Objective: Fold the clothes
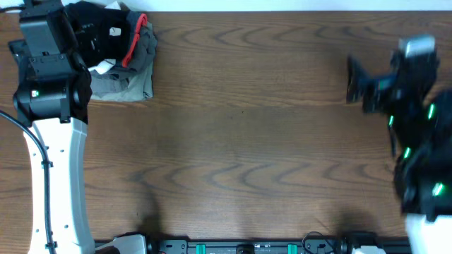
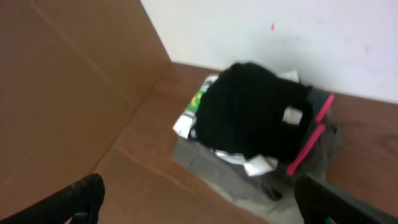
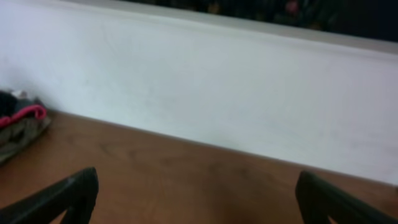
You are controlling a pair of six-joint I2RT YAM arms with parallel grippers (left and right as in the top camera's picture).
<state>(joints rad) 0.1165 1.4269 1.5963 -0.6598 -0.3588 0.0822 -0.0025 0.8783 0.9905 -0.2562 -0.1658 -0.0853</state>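
**A:** At the far left corner of the bench (image 1: pixel 268 141), why does the left arm (image 1: pixel 53 99) hang over that pile?

**B:** So its camera can look down on it, I'd say. The left fingers (image 2: pixel 78 199) are spread wide with nothing between them. They are poised short of the pile and not touching it.

**A:** And where is the black garment?

**B:** The black garment (image 2: pixel 249 115) lies on top of the pile as a rounded bundle about as broad as the stack, with its small white tag showing. The white garment with a green patch (image 2: pixel 198 102) pokes out from under it. At the bottom are the grey garments with red trim (image 1: pixel 134 81), flat on the wood.

**A:** Is it folded, then?

**B:** It looks gathered compactly and set on the stack, probably to keep the laundry in one corner beside the cardboard panel (image 2: pixel 62 93). Whether the folds are neat I cannot tell, because the picture is soft.

**A:** What about the middle of the bench?

**B:** Bare wood. That would suit spreading the cloth out if the fold needs redoing.

**A:** And on the right?

**B:** The right arm (image 1: pixel 417 141) sits well apart from the pile, near the right edge. The right fingers (image 3: pixel 68 196) are just as wide open and empty, and they face the white wall (image 3: pixel 217 93). Only a corner of the pile shows at the far left of that arm's view. My guess is that it is held out of the way to give the left arm room.
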